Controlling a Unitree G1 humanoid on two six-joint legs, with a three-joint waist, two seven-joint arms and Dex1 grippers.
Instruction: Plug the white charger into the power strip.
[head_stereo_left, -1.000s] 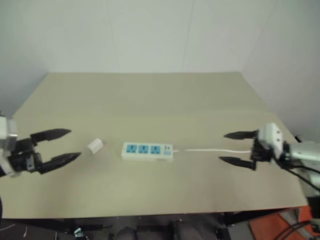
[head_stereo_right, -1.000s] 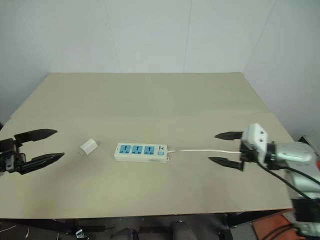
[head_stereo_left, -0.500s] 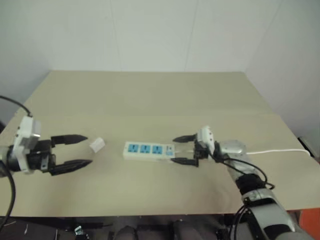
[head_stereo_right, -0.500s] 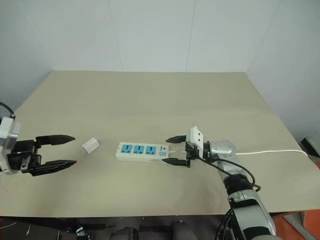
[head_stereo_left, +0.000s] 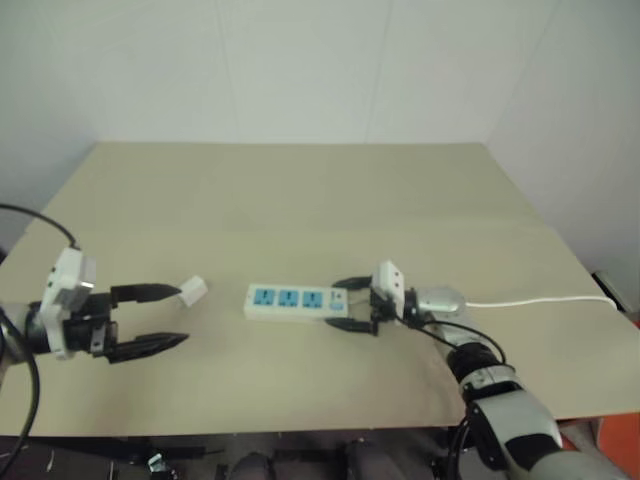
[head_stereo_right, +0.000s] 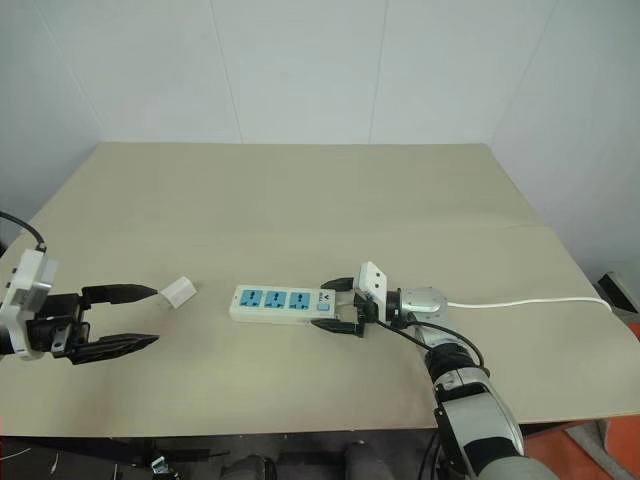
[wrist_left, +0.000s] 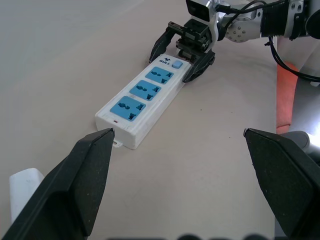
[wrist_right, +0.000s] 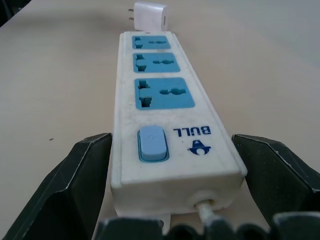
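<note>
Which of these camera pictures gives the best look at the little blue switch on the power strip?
The right wrist view: the blue switch sits close up on the power strip, beside the printed logo. In the left wrist view it is a small square at the strip's far end. The two head views show a tiny blue spot.

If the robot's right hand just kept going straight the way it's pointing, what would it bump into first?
Most likely the power strip. The right hand is open, its fingers straddling the strip's switch end where the cord comes out, so the end face lies right between them.
</note>
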